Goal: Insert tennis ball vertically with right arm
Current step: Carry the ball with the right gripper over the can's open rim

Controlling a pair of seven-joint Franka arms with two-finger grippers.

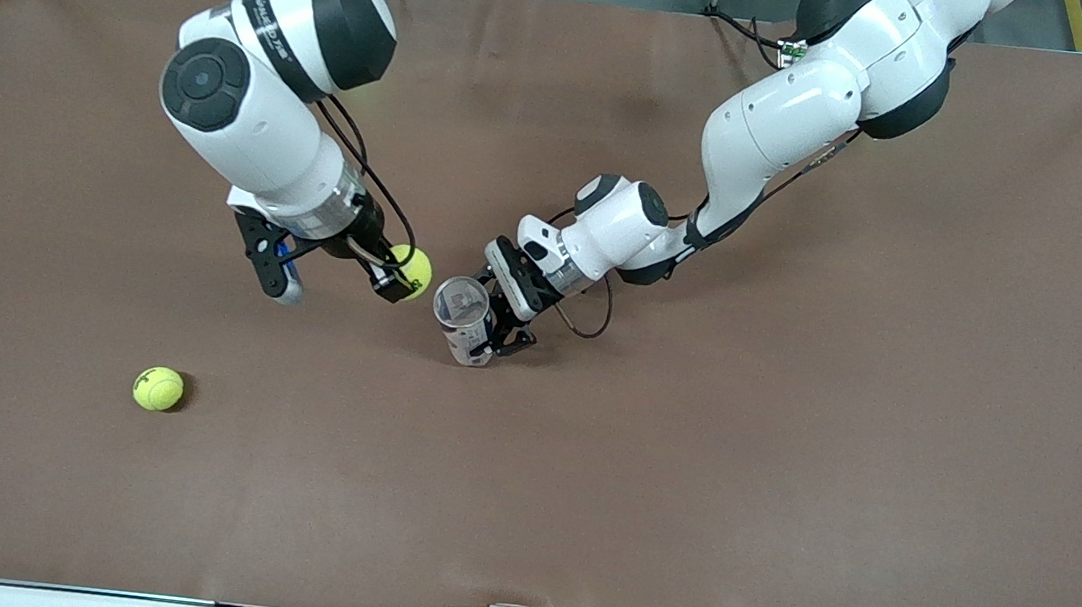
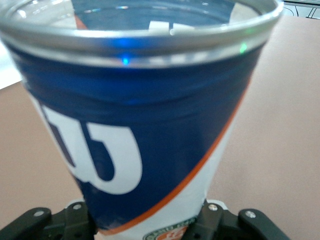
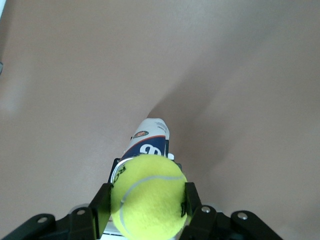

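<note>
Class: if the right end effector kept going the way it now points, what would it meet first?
Probably the open tennis ball can, held upright by the left end effector; the right end effector holds a tennis ball. Depth is uncertain.

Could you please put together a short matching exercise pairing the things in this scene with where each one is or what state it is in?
Things:
1. right gripper
2. left gripper
3. loose tennis ball
4. ball can

States:
A. lying alone on the table, toward the right arm's end
B. shut on a tennis ball
C. upright, mouth open upward
D. shut on the ball can

Pairs: 1-B, 2-D, 3-A, 4-C
</note>
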